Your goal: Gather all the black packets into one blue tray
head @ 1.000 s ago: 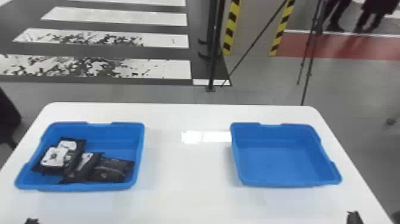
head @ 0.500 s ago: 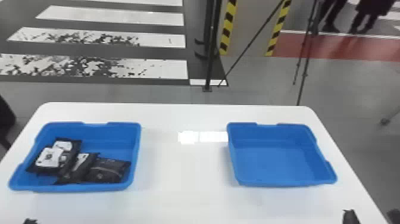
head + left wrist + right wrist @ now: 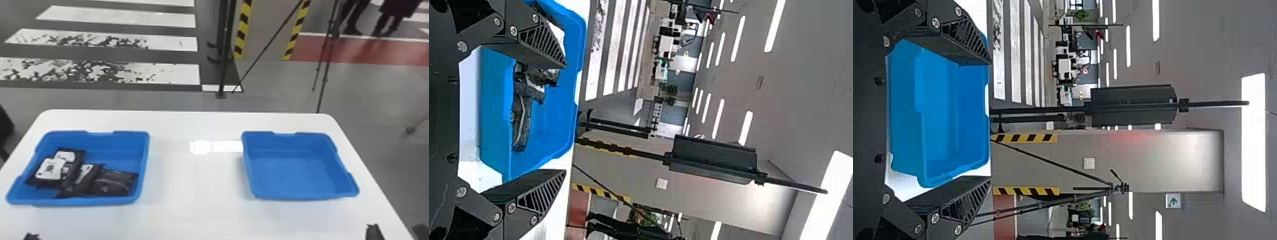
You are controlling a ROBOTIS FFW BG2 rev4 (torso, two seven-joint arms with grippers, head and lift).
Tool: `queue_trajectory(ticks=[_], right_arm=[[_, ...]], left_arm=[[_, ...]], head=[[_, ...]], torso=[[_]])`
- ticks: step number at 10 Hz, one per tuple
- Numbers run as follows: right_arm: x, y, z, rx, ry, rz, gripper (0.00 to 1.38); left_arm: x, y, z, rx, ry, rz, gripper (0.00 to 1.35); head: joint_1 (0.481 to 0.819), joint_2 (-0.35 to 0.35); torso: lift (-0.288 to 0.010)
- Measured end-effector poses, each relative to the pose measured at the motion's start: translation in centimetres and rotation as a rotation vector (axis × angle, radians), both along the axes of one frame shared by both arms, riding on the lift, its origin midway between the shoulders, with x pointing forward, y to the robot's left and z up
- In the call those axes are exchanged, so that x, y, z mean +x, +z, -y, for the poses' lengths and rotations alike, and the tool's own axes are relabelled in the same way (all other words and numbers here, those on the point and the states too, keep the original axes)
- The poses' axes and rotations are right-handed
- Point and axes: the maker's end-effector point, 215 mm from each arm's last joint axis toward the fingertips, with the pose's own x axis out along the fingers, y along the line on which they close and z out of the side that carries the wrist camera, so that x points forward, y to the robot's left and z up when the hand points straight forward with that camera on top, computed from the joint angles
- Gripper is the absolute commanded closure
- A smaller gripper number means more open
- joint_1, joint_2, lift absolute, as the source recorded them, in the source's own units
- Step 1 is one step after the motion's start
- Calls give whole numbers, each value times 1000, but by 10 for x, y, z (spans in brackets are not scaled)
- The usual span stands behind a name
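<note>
Black packets (image 3: 71,178) are heaped in the left blue tray (image 3: 86,201), ahead and slightly right of the nearer, left end effector (image 3: 565,118), which is spread wide and empty, the rightmost packet (image 3: 115,185) laid crosswise.

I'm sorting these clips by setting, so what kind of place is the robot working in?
Probably a large indoor hall, perhaps a robotics lab or test space: zebra-crossing stripes on the floor, yellow-black hazard tape, and ceiling lights.
</note>
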Motion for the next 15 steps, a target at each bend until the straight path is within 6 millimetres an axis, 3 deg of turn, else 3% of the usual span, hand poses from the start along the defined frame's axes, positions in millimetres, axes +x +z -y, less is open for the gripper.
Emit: queue_trajectory(ticks=[15], right_arm=[[3, 1, -1, 18, -3, 12, 219]], left_arm=[[4, 2, 1, -18, -4, 8, 312]], head=[[695, -120]], torso=[[-110]])
